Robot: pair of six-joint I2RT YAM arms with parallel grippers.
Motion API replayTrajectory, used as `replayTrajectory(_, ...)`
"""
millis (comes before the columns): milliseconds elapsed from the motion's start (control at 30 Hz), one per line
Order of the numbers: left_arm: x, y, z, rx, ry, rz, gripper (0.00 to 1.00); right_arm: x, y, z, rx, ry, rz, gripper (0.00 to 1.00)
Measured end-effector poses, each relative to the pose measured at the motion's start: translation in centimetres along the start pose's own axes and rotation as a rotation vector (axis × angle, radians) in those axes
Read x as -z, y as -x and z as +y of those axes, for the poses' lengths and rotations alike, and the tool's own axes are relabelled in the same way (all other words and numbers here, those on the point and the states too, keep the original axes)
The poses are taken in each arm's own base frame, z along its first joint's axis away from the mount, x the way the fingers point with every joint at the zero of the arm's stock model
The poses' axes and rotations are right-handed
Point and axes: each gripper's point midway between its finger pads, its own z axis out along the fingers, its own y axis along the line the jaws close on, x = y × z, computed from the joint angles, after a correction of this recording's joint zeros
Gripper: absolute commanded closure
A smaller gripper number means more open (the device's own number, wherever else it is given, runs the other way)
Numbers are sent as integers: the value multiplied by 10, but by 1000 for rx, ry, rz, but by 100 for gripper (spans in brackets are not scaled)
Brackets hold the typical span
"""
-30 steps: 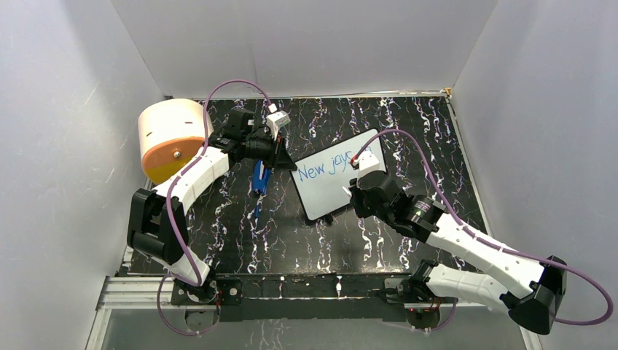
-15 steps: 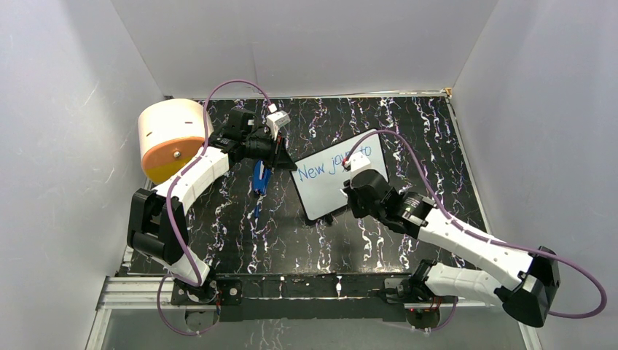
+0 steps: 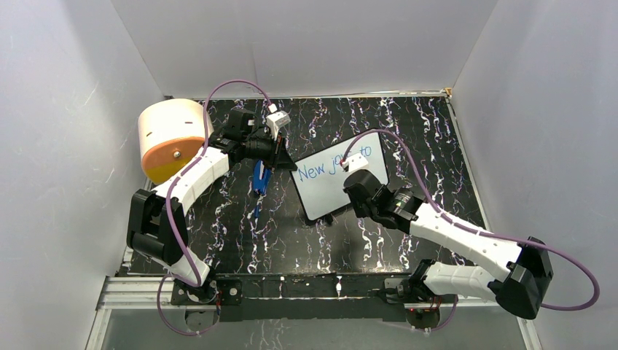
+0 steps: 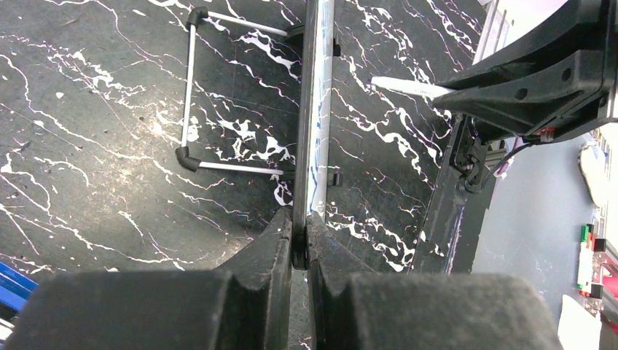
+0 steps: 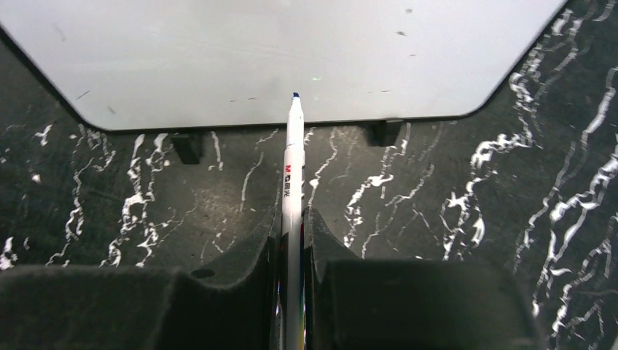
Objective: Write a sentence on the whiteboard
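Right wrist: whiteboard (image 5: 291, 51) ahead of right claw (image 5: 294, 240) pinching marker (image 5: 293, 168); left claw (image 4: 299, 222) pinches it.

You had the left gripper (image 4: 300, 227) clamped on the whiteboard (image 4: 318, 95), seen edge-on at centre frame. A wire stand (image 4: 191, 87) sat upper left, a white marker (image 4: 409, 87) upper right.

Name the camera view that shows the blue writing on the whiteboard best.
Top external: the sentence reads "New jo... to" face-on, its middle hidden by the right arm. Left wrist sees the whiteboard edge-on, with no words legible; right wrist shows only its blank lower part.
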Motion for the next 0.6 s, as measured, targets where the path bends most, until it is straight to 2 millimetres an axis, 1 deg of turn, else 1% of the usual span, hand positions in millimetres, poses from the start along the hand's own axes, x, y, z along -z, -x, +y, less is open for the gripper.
replayTrajectory(67, 0, 0, 0, 0, 0, 0, 100, 2, 1, -7, -8, -37, 1, 100)
replayTrajectory(233, 0, 0, 0, 0, 2, 0, 100, 10, 3, -32, -61, -132, -10, 100)
replayTrajectory(367, 0, 0, 0, -1, 3, -1, 100, 16, 5, -46, -98, -161, -24, 100)
replayTrajectory(467, 0, 0, 0, -1, 3, -1, 100, 17, 6, -48, -108, -155, -29, 100)
replayTrajectory(600, 0, 0, 0, 0, 3, -1, 100, 16, 10, -40, -109, -100, -36, 100)
